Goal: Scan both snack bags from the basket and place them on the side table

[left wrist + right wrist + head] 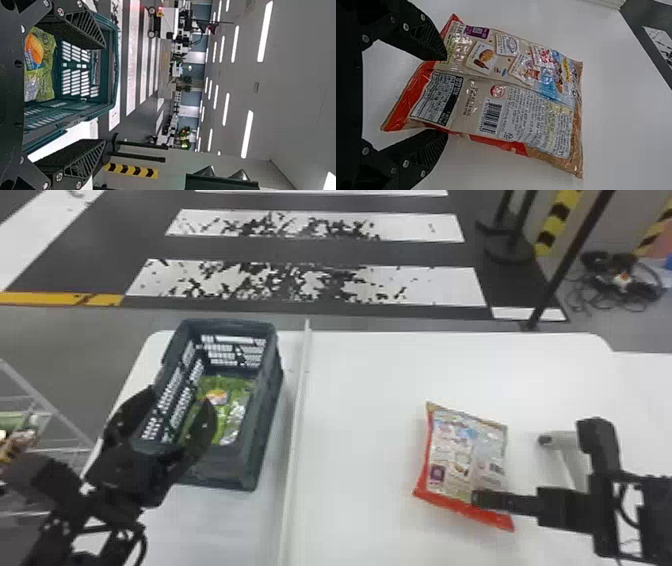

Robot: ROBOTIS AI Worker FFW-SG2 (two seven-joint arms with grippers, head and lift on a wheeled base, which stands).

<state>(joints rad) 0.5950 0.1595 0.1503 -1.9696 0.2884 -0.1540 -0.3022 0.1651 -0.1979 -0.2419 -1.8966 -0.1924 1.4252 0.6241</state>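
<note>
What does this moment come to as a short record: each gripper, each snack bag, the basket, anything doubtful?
left gripper: open, over the basket
right gripper: open, fingers astride the red bag's red end
red bag: on the white table, barcode side up
green bag: inside the basket
basket: dark, left of the raised strip
doubtful: pale object beyond the right gripper, partly hidden; possibly the scanner

Holds the black left arm [100,515] in at the head view's eight o'clock, left gripper [179,397] aimed toward one o'clock with fingers spread wide. Extends the black right arm [655,510] in from four o'clock, right gripper [477,497] pointed toward nine, with fingers parted.
</note>
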